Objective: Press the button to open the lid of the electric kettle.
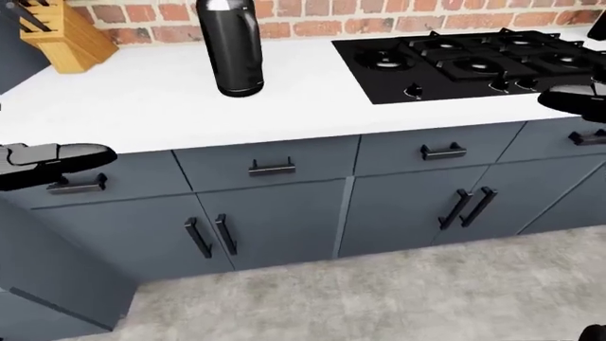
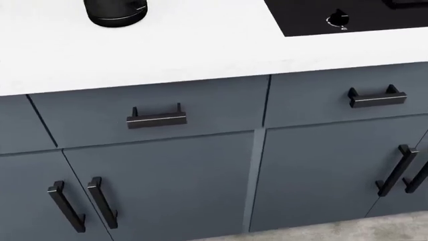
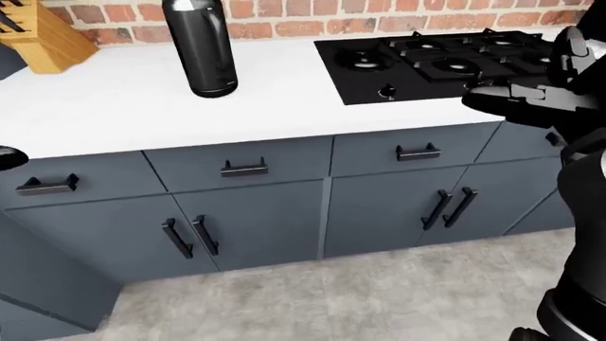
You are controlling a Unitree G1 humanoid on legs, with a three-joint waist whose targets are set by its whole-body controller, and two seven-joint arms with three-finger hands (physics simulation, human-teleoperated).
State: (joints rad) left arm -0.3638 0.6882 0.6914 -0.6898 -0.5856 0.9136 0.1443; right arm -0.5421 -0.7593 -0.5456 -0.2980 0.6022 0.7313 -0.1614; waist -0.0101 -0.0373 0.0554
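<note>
The tall black electric kettle (image 1: pixel 229 46) stands upright on the white counter (image 1: pixel 142 106), near the brick wall at the top of the left-eye view; its lid end is cut off by the frame. Only its base (image 2: pixel 115 12) shows in the head view, at the top left. My left hand (image 1: pixel 94 158) hangs at the left edge, below the counter's rim and well short of the kettle, fingers stretched out and open. My right hand (image 3: pixel 483 98) hovers over the counter edge beside the cooktop, far right of the kettle, open and holding nothing.
A black gas cooktop (image 1: pixel 464 60) with knobs fills the counter's right part. A wooden knife block (image 1: pixel 62 35) stands at the top left. Grey drawers and doors with black handles (image 2: pixel 157 119) run below the counter, above a concrete floor (image 1: pixel 379 291).
</note>
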